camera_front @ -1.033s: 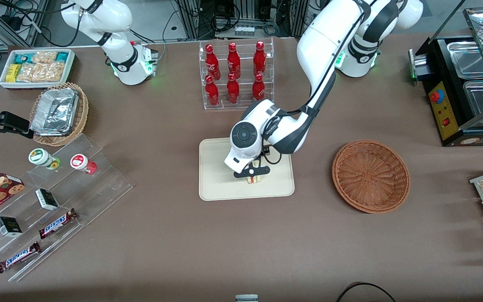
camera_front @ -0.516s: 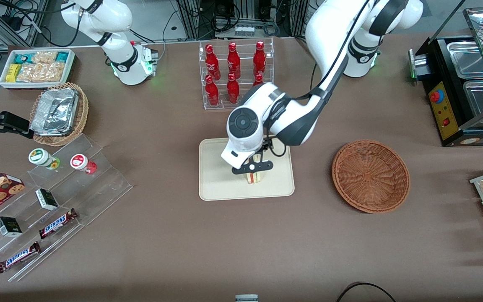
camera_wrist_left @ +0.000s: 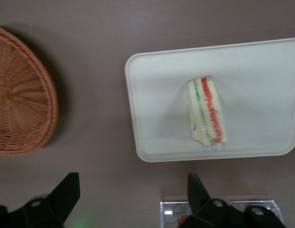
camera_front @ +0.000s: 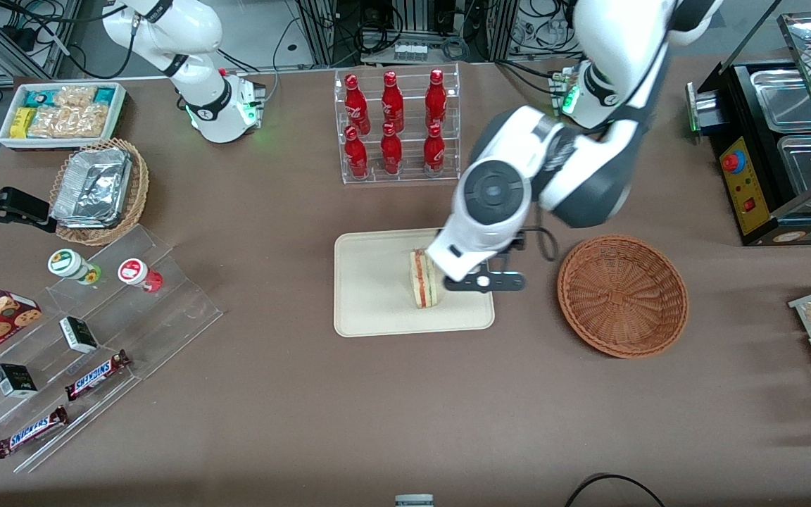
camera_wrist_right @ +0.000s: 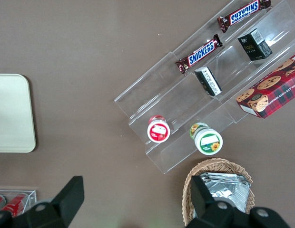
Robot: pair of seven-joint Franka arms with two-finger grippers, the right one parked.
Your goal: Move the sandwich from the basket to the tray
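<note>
Hovering above the table, the claw (camera_wrist_left: 131, 194) hangs over the bare strip between the tray (camera_front: 363, 320) and the basket (camera_front: 622, 296), its two fingers (camera_wrist_left: 66, 192) spread wide with nothing between them. In the front view the claw (camera_front: 484, 282) sits just at the tray's edge on the basket side, raised clear of everything below.

The sandwich (camera_front: 424, 278) rests on the tray, near the tray's middle, lying with its red, orange and green filling layers showing along one edge. In the wrist view the sandwich (camera_wrist_left: 207, 110) lies fully inside the tray (camera_wrist_left: 138, 114) rim and touches no wall. The basket (camera_wrist_left: 21, 95) holds nothing that can be seen.

Judged from this layout, the placement is complete and the step in hand is the retreat. To perform it well:

- Keep the fingers spread so they cannot catch the sandwich.
- Lift upward first, then travel sideways, so the wrist housing clears the tray rim.
- Avoid sweeping low toward the bottle rack (camera_front: 395, 127), which stands farther from the front camera than the tray.
- Do not nudge the tray; the sandwich could shift or tip.
</note>
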